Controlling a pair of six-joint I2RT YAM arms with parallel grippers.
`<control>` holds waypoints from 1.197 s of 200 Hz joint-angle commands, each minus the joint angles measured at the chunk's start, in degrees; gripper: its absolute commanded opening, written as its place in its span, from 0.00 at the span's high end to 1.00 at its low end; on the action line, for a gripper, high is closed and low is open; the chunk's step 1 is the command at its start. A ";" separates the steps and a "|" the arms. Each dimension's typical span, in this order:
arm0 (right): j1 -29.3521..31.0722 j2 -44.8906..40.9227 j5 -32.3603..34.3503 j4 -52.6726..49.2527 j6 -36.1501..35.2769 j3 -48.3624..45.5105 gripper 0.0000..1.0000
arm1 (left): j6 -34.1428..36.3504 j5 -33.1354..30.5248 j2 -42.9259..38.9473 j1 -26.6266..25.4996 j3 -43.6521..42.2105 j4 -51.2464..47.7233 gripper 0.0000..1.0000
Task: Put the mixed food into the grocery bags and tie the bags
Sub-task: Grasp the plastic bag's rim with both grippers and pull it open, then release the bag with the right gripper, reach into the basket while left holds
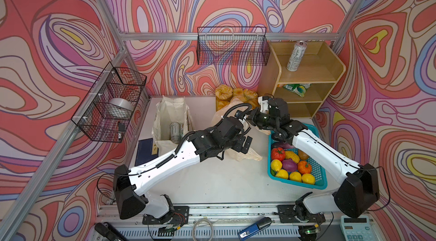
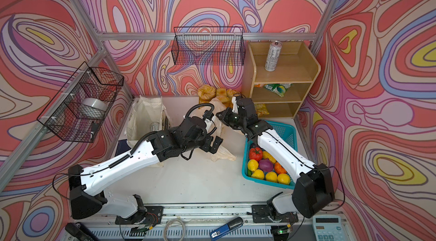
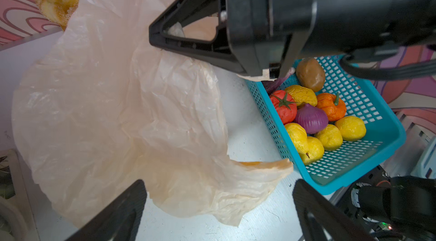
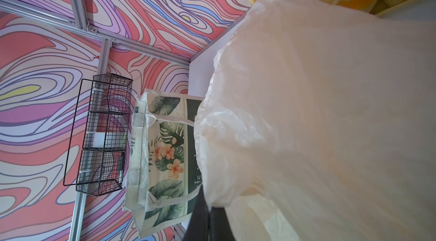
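Overhead, you see two white-and-black arms meeting above the middle of a white table (image 1: 224,180). Your right gripper (image 3: 155,34) has its fingers pressed together on a gathered fold of the plastic bag (image 3: 106,98). The bag is a thin, cream, translucent sack that lies crumpled on the table between the cloth tote (image 1: 169,112) and the teal basket (image 1: 295,184). In the right wrist view the film billows up from the pinch and fills most of the picture.

Your left gripper (image 3: 218,183) hangs above the near edge of the bag with its fingers spread wide, holding nothing.

The tote stands upright toward the back left of the table with its mouth open, and a second can (image 1: 175,131) stands inside it. The tall white-silver drink can (image 1: 296,55) stands upright on the top level of the wooden shelf (image 1: 330,67) at the back right. The colourful snack packet (image 1: 297,88) lies on the level below.

The yellow lemons (image 3: 351,127) sit in the teal basket on the right, among other toy produce, just beside the bag. Golden bread rolls (image 1: 233,95) rest against the back wall, behind the bag
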 commanded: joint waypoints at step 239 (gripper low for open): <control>4.53 2.36 3.39 -3.36 -2.21 7.72 0.45 | -1.80 -17.00 9.24 1.18 -0.54 4.67 1.00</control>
